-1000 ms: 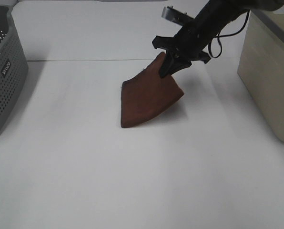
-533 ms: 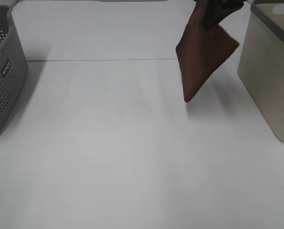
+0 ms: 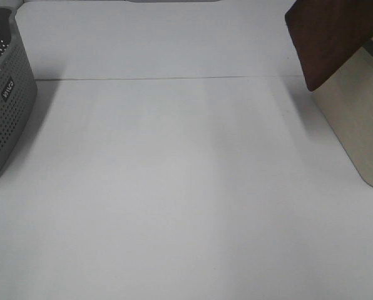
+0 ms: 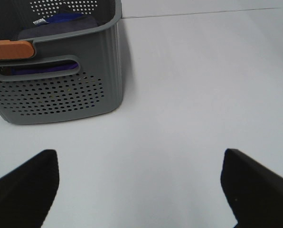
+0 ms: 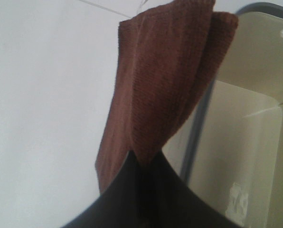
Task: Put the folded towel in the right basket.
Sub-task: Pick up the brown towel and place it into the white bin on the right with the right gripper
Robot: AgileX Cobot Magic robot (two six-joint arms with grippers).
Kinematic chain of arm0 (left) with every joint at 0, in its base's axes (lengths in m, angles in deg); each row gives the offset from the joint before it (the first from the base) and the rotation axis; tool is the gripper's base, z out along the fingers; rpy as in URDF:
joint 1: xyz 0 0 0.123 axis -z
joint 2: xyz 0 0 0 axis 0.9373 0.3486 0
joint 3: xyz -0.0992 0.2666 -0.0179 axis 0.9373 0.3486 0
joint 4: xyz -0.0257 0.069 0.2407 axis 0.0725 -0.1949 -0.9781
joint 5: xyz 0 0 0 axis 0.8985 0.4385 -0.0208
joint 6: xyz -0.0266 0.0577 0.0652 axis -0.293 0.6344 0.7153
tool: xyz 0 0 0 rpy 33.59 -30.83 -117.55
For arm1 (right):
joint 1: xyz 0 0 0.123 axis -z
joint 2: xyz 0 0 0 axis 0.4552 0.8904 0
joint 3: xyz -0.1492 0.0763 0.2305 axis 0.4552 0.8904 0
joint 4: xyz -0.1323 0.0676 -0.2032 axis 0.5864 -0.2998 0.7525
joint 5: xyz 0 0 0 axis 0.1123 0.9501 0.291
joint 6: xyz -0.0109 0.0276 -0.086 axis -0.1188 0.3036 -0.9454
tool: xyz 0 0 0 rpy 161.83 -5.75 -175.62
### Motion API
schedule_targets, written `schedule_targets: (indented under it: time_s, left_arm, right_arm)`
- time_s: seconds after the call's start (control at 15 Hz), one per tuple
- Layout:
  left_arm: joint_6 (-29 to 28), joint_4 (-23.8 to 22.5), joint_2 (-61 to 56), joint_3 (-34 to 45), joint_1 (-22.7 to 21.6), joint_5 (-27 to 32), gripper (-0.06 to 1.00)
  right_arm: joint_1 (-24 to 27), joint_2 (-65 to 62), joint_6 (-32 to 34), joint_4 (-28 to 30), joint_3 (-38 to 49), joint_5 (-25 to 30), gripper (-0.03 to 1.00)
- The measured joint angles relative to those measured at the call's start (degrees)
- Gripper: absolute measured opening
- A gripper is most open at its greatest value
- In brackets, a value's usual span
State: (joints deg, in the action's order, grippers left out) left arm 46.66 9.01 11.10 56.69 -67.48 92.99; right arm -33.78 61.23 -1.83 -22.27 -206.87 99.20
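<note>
Left gripper (image 4: 141,190) hangs well above the white table (image 3: 174,200), jaws wide apart, grey perforated basket (image 4: 61,90) just ahead. Farther right, I have the right gripper (image 5: 142,166) pinching the folded towel (image 5: 165,80), which dangles clear of the table, lower corner still left of the rim of the right basket (image 5: 241,137).

A white table (image 3: 174,187) with one thin seam, evenly lit.

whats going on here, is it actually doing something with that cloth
Yes. The right gripper is shut on the folded towel, which hangs clear of the table right at the rim of the right basket, not yet inside it. The left gripper is open and holds nothing, facing the grey perforated basket.
</note>
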Motion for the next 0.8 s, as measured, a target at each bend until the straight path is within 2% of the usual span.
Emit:
schedule_targets:
  time_s: [0.2,0.27,0.47,0.6,0.8]
  left_arm:
    - [0.00,0.00,0.00,0.00,0.00,0.00,0.88]
    - [0.00,0.00,0.00,0.00,0.00,0.00,0.88]
    - [0.00,0.00,0.00,0.00,0.00,0.00,0.88]
    - [0.00,0.00,0.00,0.00,0.00,0.00,0.88]
    - [0.00,0.00,0.00,0.00,0.00,0.00,0.88]
  right_arm:
    - [9.28,0.17,0.00,-6.13,-0.06,0.11,0.01]
    - [14.44,0.34,0.00,-9.80,-0.06,0.11,0.01]
    - [22.92,1.15,0.00,-16.04,-0.11,0.06,0.01]
    - [25.78,3.84,0.00,-17.76,-0.11,0.06,0.01]
    - [26.30,9.00,0.06,-17.13,-0.17,0.00,0.02]
